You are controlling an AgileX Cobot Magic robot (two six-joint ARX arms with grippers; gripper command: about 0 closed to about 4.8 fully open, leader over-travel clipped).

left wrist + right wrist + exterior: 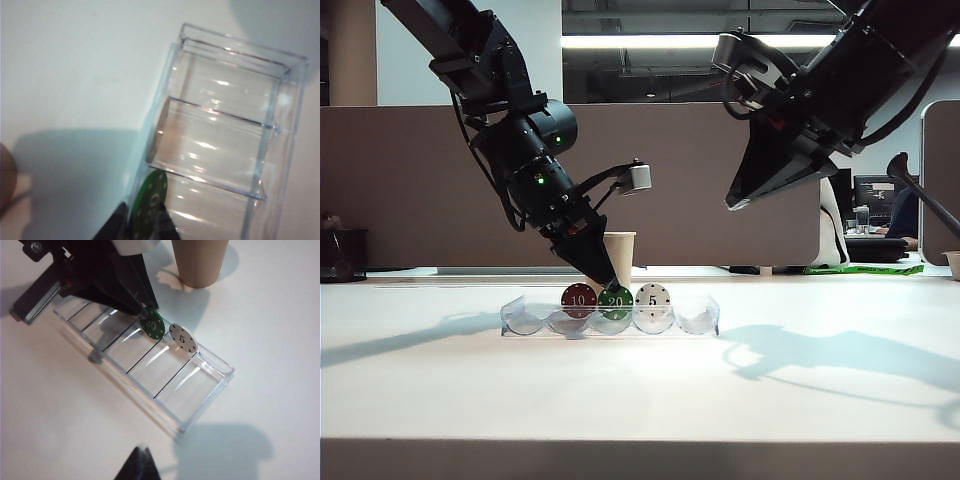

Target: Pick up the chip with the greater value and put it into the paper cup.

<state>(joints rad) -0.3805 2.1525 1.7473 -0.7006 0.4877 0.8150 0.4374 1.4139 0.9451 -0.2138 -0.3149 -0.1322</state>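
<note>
The chip with the greater value (616,299), green with a white "20", stands on edge in the middle slot of a clear tray (705,320). My left gripper (608,283) reaches down onto it from the upper left. In the left wrist view the two dark fingertips stand on either side of the green chip (148,205), and the left gripper (142,206) is still closing on it. The paper cup (620,250) stands just behind the tray, upright. My right gripper (732,205) hangs high at the right, shut and empty (141,450).
A red "10" chip (579,298) and a white "5" chip (652,296) stand in the slots on either side of the green one. The tray's (190,395) other slots hold nothing. The white table spreads wide in front of the tray.
</note>
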